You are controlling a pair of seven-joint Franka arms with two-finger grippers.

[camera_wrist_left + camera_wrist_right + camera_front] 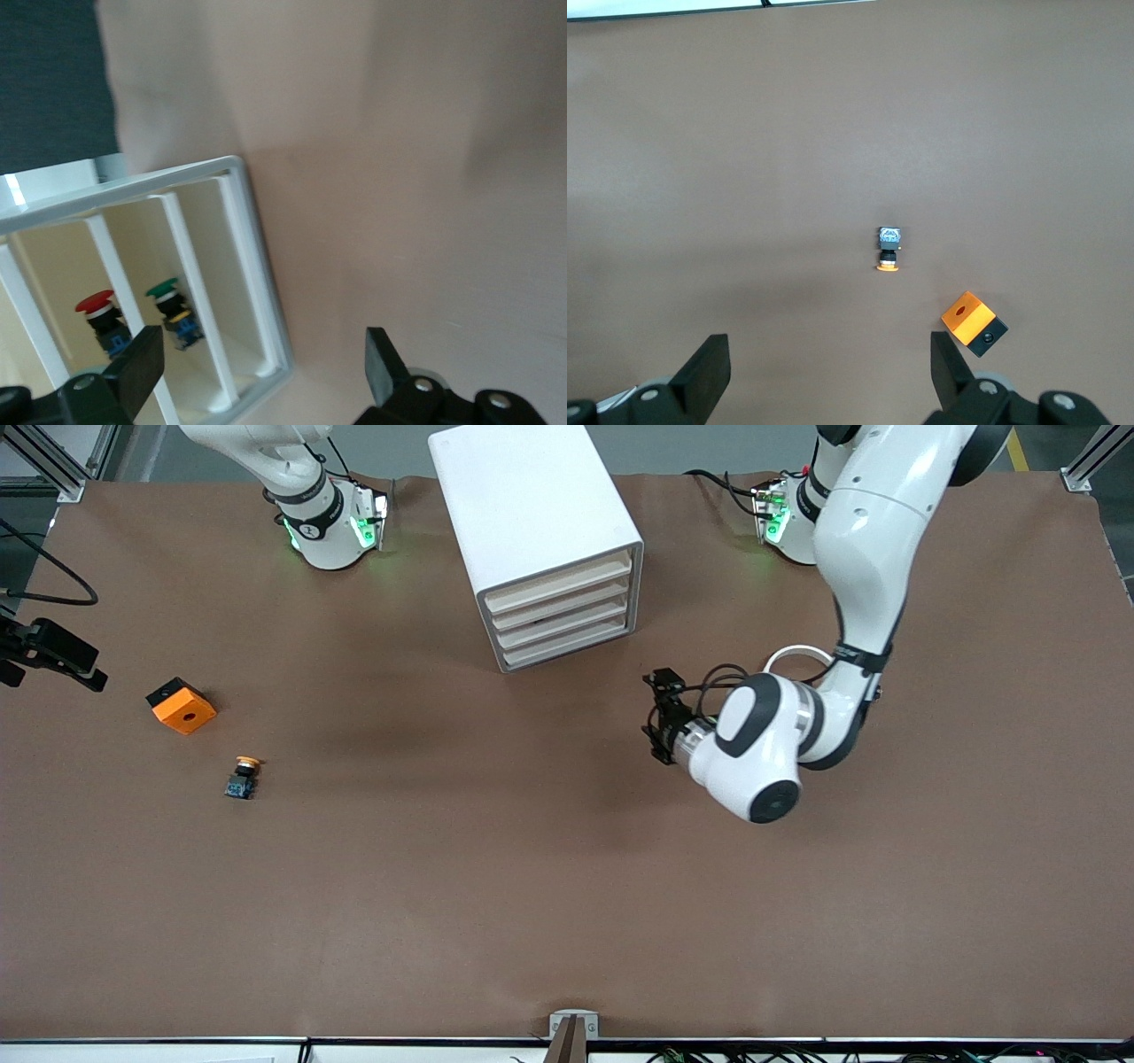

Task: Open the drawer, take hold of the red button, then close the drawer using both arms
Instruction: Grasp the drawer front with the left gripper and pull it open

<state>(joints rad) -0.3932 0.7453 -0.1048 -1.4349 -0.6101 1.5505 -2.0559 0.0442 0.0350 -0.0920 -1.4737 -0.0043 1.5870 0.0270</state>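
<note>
Both claws stand with their fingers spread wide and nothing between them. Left gripper point(660, 717) hangs low over the bare brown table point(496, 886), in front of the white cabinet point(532, 522), its wrist turned sideways toward the drawer fronts. Right gripper point(828, 372) is at the left edge of the front view; its own camera shows it high over the table at the right arm's end, waiting. All four cream drawers sit pushed in, the top drawer point(560, 583) among them. Seen through the cabinet's front in the left wrist view, the red-capped button point(102, 320) stands inside beside a green-capped button point(172, 312). Out on the table lie an orange cube point(182, 706) and, nearer the front camera, an orange-capped button point(243, 777).
</note>
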